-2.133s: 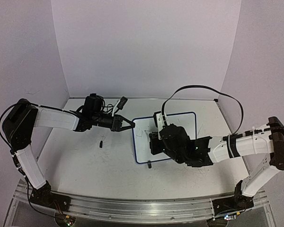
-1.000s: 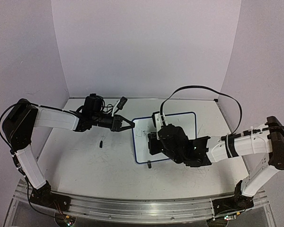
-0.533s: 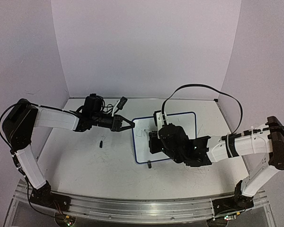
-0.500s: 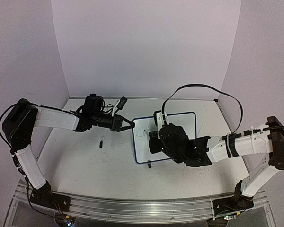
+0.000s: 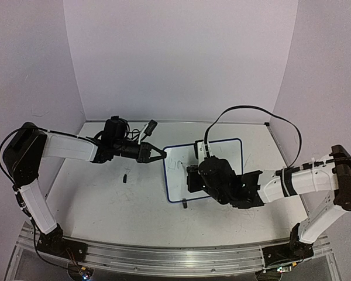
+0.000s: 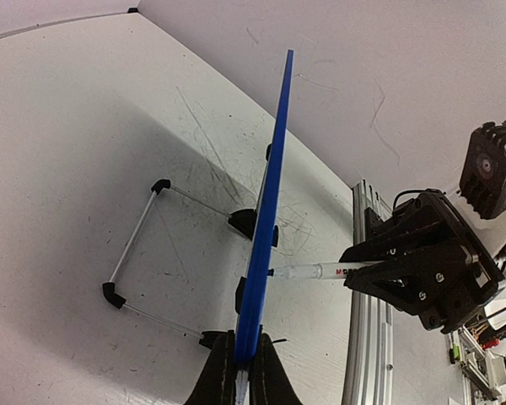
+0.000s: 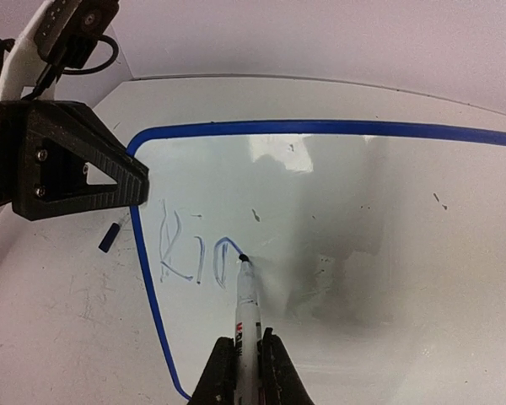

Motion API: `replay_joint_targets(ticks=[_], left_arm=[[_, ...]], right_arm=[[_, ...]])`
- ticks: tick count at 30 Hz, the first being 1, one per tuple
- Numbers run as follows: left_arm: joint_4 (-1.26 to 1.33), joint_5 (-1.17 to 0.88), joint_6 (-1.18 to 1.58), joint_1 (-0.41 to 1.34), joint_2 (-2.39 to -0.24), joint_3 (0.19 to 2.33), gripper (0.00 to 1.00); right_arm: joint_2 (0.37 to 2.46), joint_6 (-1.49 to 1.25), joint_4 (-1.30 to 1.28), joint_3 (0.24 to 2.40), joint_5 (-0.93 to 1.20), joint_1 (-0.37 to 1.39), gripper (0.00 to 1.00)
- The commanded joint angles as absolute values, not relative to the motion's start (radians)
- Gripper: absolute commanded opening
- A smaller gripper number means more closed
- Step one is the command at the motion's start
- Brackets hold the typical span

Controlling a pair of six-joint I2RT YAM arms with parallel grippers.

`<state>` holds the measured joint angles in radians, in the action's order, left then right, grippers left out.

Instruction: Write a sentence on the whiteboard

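1. Nearest the arm bases, the black two-finger right gripper (image 7: 243, 359) reaches in from the board's 4 o'clock. Its fingers are pressed together on the barrel of a slim white marker pen with a black tip (image 7: 247, 302).
2. The pen's tip touches the small rectangular white whiteboard with rounded corners and a thin dark blue frame (image 7: 379, 211).
3. The sentence (image 7: 194, 257), in thin pale-blue handwriting, shows only the letters "Kin". They sit just inside the frame on the board's 9 o'clock side, and the pen tip rests at the end of the last letter.
4. Seen from above, the whiteboard stands a little right of the table's centre. The left wrist camera sees it edge-on, propped on a thin wire stand with small black feet (image 6: 133, 240).
5. The black two-finger left gripper (image 6: 240, 375) comes in from the board's 9 o'clock. It is pinching the blue frame at that edge, with the fingertips closed on either face.
6. A small dark cap-like piece (image 5: 124, 177) lies on the scuffed grey-white tabletop (image 5: 105, 205). It is at 8 o'clock from the left gripper, well apart from the board.
7. Plain pale walls (image 5: 181, 58) close the scene at 12 o'clock.
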<state>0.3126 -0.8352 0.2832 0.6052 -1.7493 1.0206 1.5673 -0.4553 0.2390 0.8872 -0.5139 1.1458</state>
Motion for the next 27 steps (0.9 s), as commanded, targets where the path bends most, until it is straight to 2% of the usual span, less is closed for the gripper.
replay_joint_targets(ticks=[1, 27], left_arm=[[0.316, -0.869, 0.278, 0.604, -1.710, 1.019, 0.00], [0.316, -0.871, 0.279, 0.604, -1.713, 1.020, 0.00]], right_arm=[[1.573, -0.483, 0.195, 0.866, -0.526, 1.135, 0.00], [1.568, -0.511, 0.167, 0.848, -0.525, 1.146, 0.00]])
